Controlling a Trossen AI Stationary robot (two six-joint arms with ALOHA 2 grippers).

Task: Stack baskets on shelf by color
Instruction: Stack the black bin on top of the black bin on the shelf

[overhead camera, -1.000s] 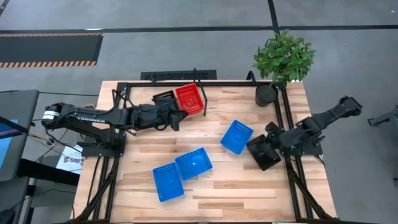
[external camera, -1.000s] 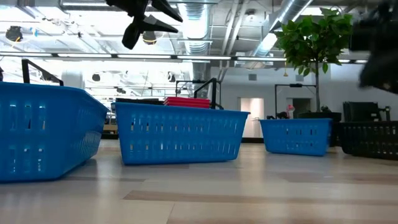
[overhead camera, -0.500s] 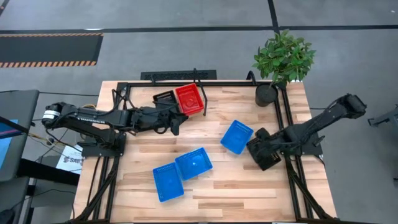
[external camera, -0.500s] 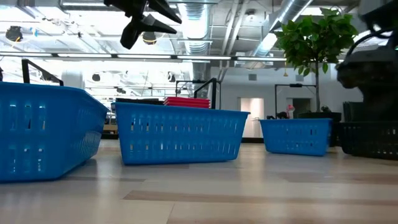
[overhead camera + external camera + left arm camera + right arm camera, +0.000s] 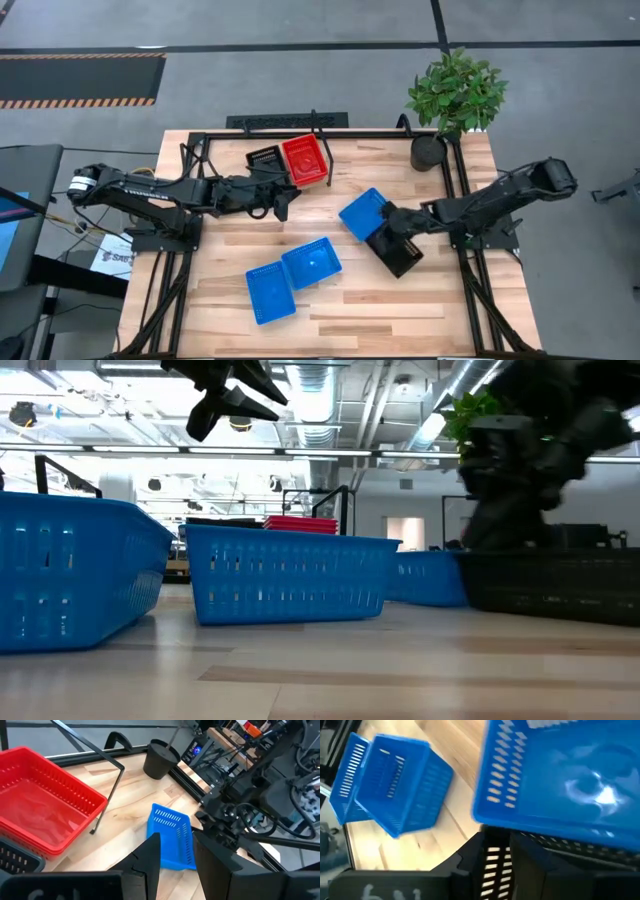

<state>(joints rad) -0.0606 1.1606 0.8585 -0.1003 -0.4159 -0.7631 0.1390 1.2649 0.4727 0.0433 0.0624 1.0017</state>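
mid-table, right end effector (image 5: 392, 228) outstretched on black basket (image 5: 396, 250) (against blue basket (image 5: 360, 213))

Blue baskets (image 5: 311, 263), red basket (image 5: 305, 159), black basket (image 5: 393, 250), all perforated mesh

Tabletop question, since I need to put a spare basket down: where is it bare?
Bare: the front right corner beyond the black basket, and the left edge beside the paired blue baskets. Crowded: mid-table, around the lone blue basket.

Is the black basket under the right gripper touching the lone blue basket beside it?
Touching. In the high view the black basket butts against the blue basket's edge with no gap showing.
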